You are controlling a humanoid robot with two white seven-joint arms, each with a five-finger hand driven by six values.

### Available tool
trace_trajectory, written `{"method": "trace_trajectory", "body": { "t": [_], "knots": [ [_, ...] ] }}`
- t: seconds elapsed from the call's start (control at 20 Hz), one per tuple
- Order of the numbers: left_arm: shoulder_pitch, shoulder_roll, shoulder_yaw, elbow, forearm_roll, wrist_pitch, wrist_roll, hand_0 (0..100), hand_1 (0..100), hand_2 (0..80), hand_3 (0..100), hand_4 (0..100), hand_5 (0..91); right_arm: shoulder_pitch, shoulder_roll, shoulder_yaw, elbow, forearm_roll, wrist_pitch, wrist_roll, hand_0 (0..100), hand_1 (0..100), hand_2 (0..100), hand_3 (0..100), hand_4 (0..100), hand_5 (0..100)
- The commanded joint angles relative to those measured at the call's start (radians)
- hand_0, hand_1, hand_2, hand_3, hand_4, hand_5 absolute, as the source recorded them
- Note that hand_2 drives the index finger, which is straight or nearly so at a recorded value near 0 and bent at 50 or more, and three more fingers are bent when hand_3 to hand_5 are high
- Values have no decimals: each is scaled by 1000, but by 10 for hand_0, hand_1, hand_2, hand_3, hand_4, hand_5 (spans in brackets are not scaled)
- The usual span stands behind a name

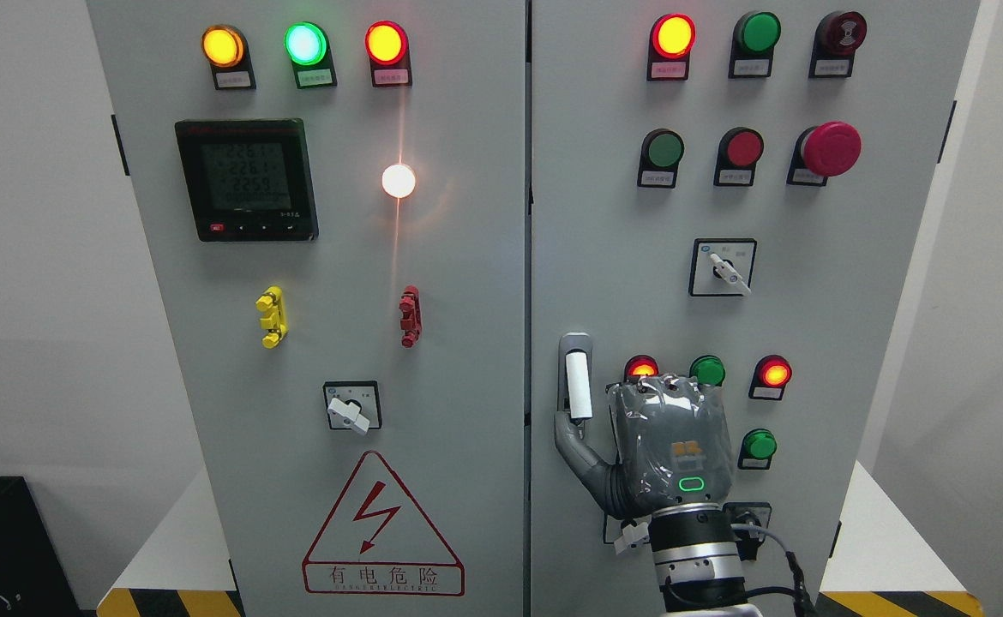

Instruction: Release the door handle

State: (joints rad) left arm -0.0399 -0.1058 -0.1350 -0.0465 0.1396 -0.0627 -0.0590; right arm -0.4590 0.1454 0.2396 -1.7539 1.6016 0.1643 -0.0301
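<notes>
The right robot hand [651, 446] rests against the right cabinet door [853, 343] — fingers curled closed, holding nothing — thumb just below the white door handle [578, 386].

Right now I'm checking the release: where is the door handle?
In the head view, the handle sits at the right door's left edge, below mid-height, just left of the right hand, whose thumb reaches up beneath it.
</notes>
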Motion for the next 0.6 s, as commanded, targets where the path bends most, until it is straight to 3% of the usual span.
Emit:
{"method": "trace_trajectory", "body": {
  "t": [0.0,0.55],
  "knots": [
    [0,0,0,1,0,0,-1,120,556,0,0,0,0,-4,0,0,5,0,0,1,413,214,1000,1000,1000,1000],
    [0,0,0,1,0,0,-1,120,556,0,0,0,0,-7,0,-2,7,-2,0,1,425,217,1000,1000,1000,1000]
  ]
}}
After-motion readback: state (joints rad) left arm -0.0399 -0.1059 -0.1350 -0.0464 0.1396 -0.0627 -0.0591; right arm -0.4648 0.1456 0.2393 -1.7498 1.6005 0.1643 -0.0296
